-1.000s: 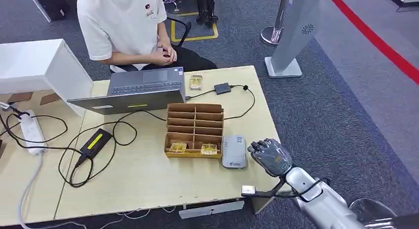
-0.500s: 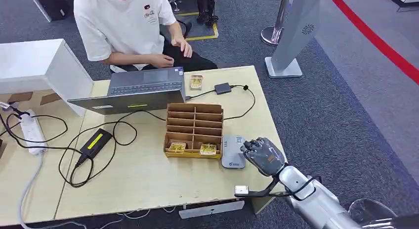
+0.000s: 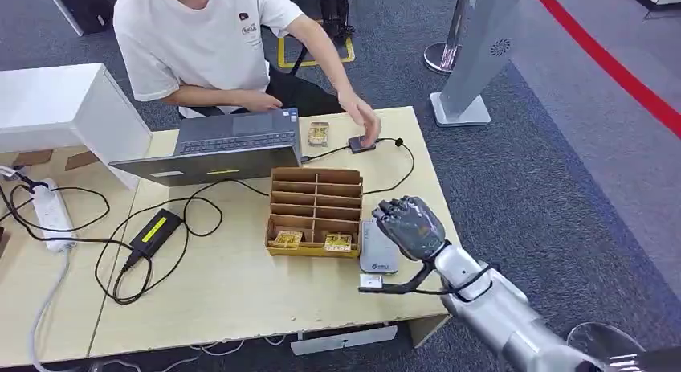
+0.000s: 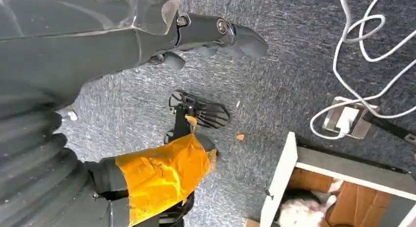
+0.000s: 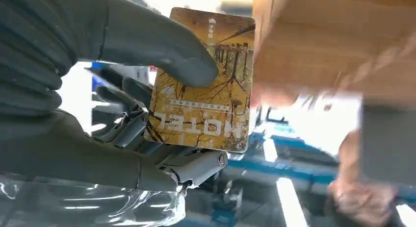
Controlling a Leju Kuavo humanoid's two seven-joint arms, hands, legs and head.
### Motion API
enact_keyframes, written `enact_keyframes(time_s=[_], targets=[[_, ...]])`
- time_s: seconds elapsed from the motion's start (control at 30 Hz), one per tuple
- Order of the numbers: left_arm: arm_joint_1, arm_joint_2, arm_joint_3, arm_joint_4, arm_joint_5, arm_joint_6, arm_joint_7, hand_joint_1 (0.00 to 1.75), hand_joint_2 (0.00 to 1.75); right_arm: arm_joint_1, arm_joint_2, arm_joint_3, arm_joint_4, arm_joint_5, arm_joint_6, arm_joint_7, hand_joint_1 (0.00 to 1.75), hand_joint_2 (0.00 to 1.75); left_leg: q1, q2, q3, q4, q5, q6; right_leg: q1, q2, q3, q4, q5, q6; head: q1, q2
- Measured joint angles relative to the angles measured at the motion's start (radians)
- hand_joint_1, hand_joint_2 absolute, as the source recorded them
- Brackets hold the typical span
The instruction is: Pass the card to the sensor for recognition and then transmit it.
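1. Nearest the robot, the right hand [image 3: 409, 226] hangs over the desk [image 3: 241, 300], its thumb and fingers [image 5: 147, 116] pinching a yellow hotel card [image 5: 203, 85].
2. Just beside that hand lies the grey card sensor [image 3: 374, 250], touching the cardboard organizer [image 3: 316, 210].
3. Farther back, a person's hand [image 3: 361, 119] rests on a small black box [image 3: 360, 145] beside the laptop [image 3: 217, 147].
4. Over carpet, the left hand [image 4: 211, 33] holds nothing, fingers extended.

Light: even, bright indoor light in the head view; soft shadows.
Focus: right hand [image 5: 73, 89] and card [image 5: 203, 85] sharp.
Blur: everything beyond the card smeared.
Glare: white blown-out patches behind the fingers.
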Motion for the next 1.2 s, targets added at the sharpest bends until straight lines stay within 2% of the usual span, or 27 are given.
enact_keyframes(time_s=[0.23,0.47,0.7,0.93,1.03,1.07,1.2], targets=[[-0.058,-0.020,-0.029,0.000,-0.017,0.031,0.035,0.00,1.75,-0.209,0.068,0.008,0.002,-0.015,0.054,0.054,1.75,1.75,0.001,0.000,0.000,0.000,0.002,0.000,0.000,-0.001,0.000,0.000,0.002,-0.002,0.000,0.000],[-0.072,-0.030,-0.040,0.000,-0.025,0.035,0.039,0.00,1.75,-0.262,0.090,0.027,0.011,-0.001,0.053,0.089,1.75,1.75,0.000,0.000,-0.001,0.000,0.002,0.000,0.000,-0.001,-0.001,0.000,0.002,-0.001,0.000,0.000],[-0.104,-0.054,-0.065,0.003,-0.051,0.070,0.079,0.00,1.75,-0.408,0.132,0.044,0.048,0.026,0.128,0.143,1.75,1.75,0.000,-0.002,-0.003,0.001,0.005,0.000,0.000,-0.002,-0.003,0.000,0.004,-0.001,0.000,0.000],[-0.105,-0.055,-0.066,0.003,-0.053,0.071,0.080,0.00,1.75,-0.415,0.133,0.045,0.050,0.027,0.133,0.146,1.75,1.75,0.000,-0.002,-0.003,0.001,0.005,0.000,0.000,-0.002,-0.003,0.000,0.004,-0.001,0.000,0.000],[-0.123,-0.088,-0.085,0.005,-0.064,0.099,0.095,0.00,1.75,-0.509,0.165,0.055,0.103,0.030,0.183,0.182,1.75,1.75,0.000,-0.011,-0.010,0.002,0.008,0.002,0.000,-0.010,-0.007,0.000,0.005,-0.001,0.000,0.000],[-0.127,-0.097,-0.085,0.005,-0.064,0.103,0.097,0.00,1.75,-0.522,0.177,0.062,0.135,0.045,0.180,0.188,1.75,1.75,0.000,-0.016,-0.013,0.002,0.008,0.002,0.001,-0.015,-0.007,-0.001,0.004,0.000,0.000,0.000],[-0.131,-0.104,-0.086,0.005,-0.060,0.101,0.098,0.00,1.75,-0.523,0.184,0.072,0.163,0.046,0.178,0.188,1.75,1.75,0.000,-0.016,-0.014,0.002,0.008,0.002,0.001,-0.016,-0.007,-0.002,0.004,0.000,0.000,0.000]])
